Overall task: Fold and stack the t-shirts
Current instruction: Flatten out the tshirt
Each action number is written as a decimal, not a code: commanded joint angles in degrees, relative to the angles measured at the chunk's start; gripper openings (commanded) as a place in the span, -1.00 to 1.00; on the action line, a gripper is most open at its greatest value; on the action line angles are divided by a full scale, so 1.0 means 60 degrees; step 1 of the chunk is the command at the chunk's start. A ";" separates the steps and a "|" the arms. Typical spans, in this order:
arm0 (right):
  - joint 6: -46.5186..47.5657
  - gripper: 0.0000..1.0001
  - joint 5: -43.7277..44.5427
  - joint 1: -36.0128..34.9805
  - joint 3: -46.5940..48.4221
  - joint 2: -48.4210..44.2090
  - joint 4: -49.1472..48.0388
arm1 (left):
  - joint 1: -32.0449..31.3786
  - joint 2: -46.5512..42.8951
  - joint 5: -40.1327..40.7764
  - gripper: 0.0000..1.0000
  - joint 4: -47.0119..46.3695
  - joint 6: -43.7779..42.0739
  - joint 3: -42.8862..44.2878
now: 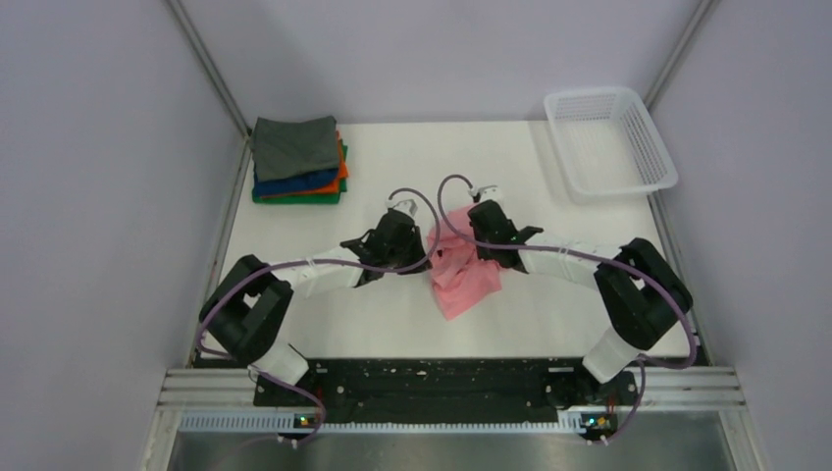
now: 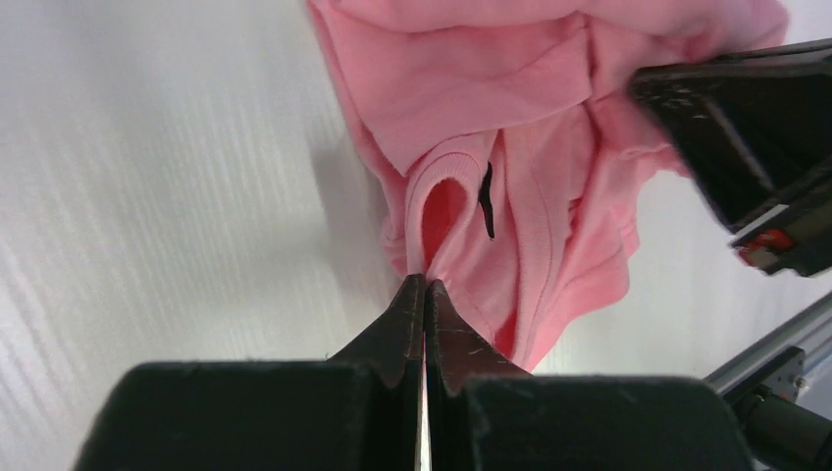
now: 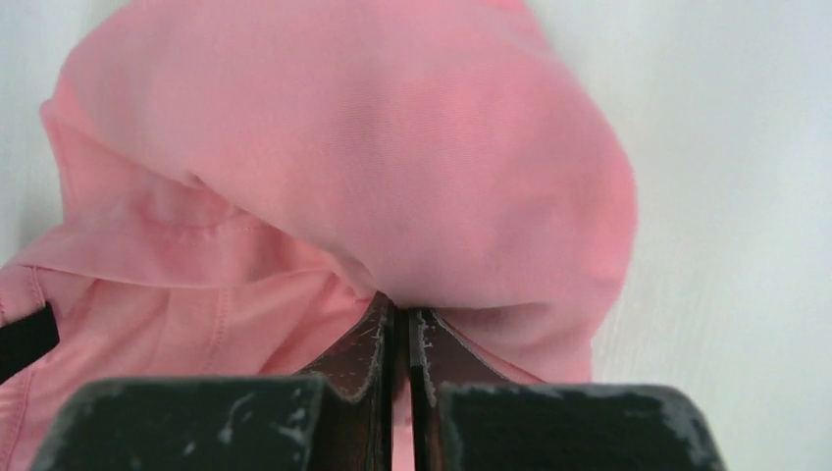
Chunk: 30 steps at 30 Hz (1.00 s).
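On the smooth white table (image 1: pixel 392 157), left fingers (image 2: pixel 397 329) and right fingers (image 3: pixel 365 343) pinch the crumpled pink t-shirt (image 1: pixel 466 289).

I see a white mesh basket (image 1: pixel 655 137) sitting upright at the desk's (image 1: pixel 442 157) far right corner, pale walls (image 1: pixel 98 196) around the desk.

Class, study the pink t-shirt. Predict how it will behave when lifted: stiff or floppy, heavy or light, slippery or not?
Probably floppy: the pink t-shirt lies crumpled in soft folds, so it should sag between the pinches. Likely light: both pairs of jaws grip only thin cloth edges. Probably not slippery: its surface looks matte.
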State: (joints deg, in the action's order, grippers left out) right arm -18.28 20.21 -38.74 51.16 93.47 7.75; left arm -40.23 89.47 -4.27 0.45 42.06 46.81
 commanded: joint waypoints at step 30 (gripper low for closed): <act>0.0585 -1.00 0.1705 0.0904 0.2015 -0.9795 0.1529 | -0.0011 -1.0455 0.5673 -1.00 0.2491 -0.2268 0.1723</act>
State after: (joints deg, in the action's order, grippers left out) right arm -15.59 27.99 -33.65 62.39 34.54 16.82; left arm -40.66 25.30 25.30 13.76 30.76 55.66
